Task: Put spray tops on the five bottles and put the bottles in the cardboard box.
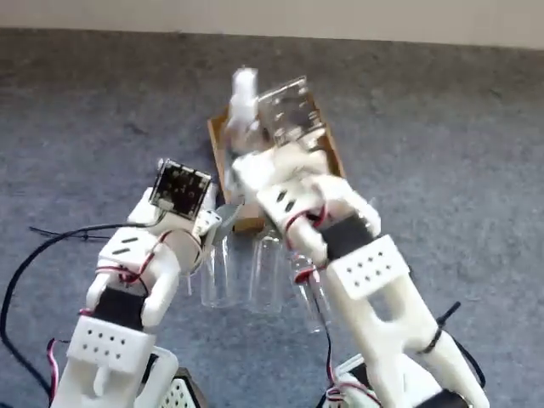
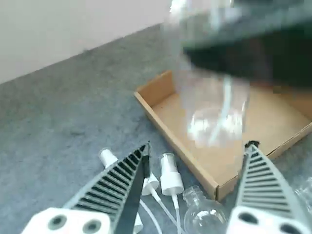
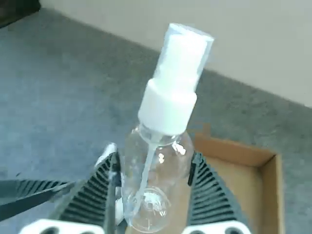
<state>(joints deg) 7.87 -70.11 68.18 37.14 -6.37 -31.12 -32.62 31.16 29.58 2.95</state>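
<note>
The grey carpet (image 1: 442,127) spreads under everything. On it the cardboard box (image 2: 168,134) lies open, just beyond the fingertips of our left gripper (image 2: 198,146) and below those of our right gripper (image 3: 153,163).

Our right fingers pinch the bottle (image 3: 161,146) across its clear body, one pad on each side, just under the shoulder. It hangs over the box floor without touching it. Its spray top (image 3: 175,83) is already on and rises past the fingertips.

We judge the bottle empty and very light. It looks like thin plastic that gives a little under pressure and is smooth enough to twist in the pads. So we would hold it by the round body, never by the spray top, which could turn or pull loose. The box walls look low, so we expect the bottle to tip if released from height.

Our left fingers are spread wide with nothing between them. Behind both sets of fingers, toward the arm bases, several bare bottles (image 1: 268,272) stand close together. They should be just as light and easy to knock over.

Loose spray tops (image 2: 168,178) lie on the carpet under the left fingers, just short of the box's near wall, with their thin tubes trailing. That wall and the left fingers beside it are what we think could crowd the lowering.
</note>
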